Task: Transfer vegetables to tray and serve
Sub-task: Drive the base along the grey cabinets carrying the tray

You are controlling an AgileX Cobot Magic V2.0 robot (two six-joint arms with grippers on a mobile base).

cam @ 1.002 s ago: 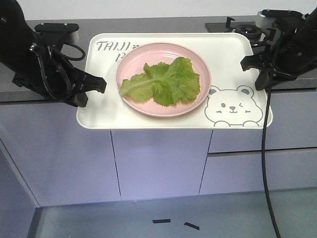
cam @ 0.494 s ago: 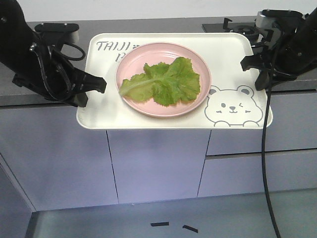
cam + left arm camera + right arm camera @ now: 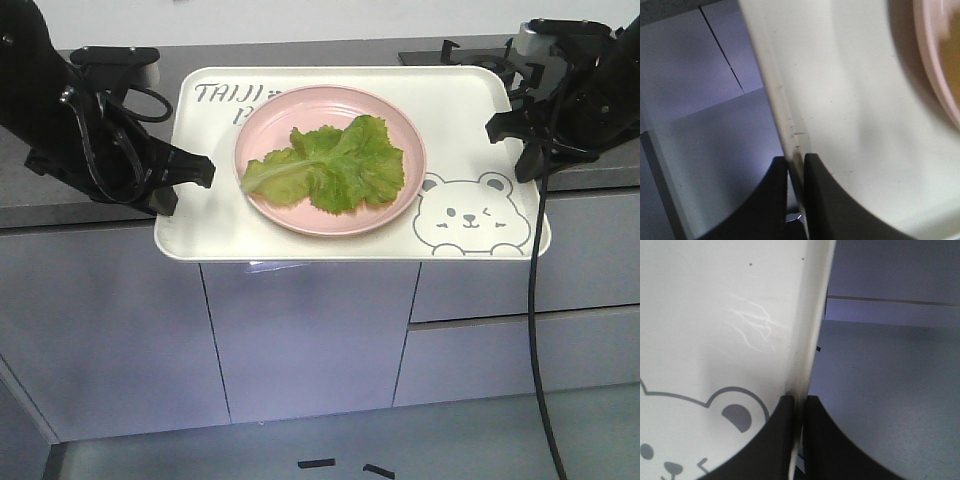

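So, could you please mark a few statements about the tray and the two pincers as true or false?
1. The left pincer is shut on the rim of the cream-white rectangular bear-print tray. True.
2. The right pincer hangs open, clear of the tray. False: the right pincer is shut on the opposite rim.
3. The ruffled green lettuce leaves lie on the round pink plate. True.
4. The plate stands beside the tray. False: the plate stands on the tray.

Front view bright, even and sharp, tray (image 3: 200, 205) shadowing the cabinet (image 3: 300, 335) below; both wrist views dimmer and soft, plate (image 3: 939, 70) rim blurred.
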